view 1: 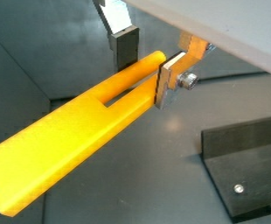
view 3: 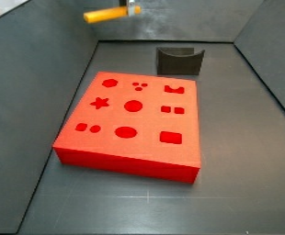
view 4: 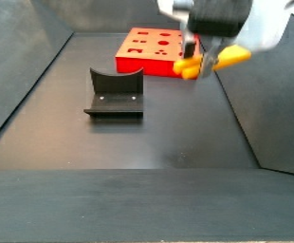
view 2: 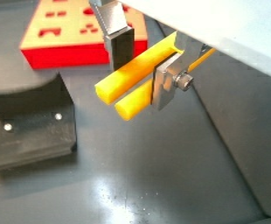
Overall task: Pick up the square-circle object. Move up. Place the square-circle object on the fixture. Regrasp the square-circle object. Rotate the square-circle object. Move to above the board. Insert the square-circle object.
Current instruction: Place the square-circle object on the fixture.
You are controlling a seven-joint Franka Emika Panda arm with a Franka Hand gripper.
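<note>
A: Where do we stand?

B: Our gripper [view 2: 144,66] has its fingers clamped on the square-circle object [view 1: 73,144], holding it level and high in the air, clear of the floor, in both side views [view 3: 108,15]. So we judge the pick-up and lift done.

A: And what's left?

B: Setting it on the fixture [view 4: 113,93], regrasping, rotating, then inserting it into the board [view 3: 132,119].

A: Anything in our way?

B: No. The fixture sits empty, apart from the board, with only bare tray floor [view 4: 175,142] around it.
</note>
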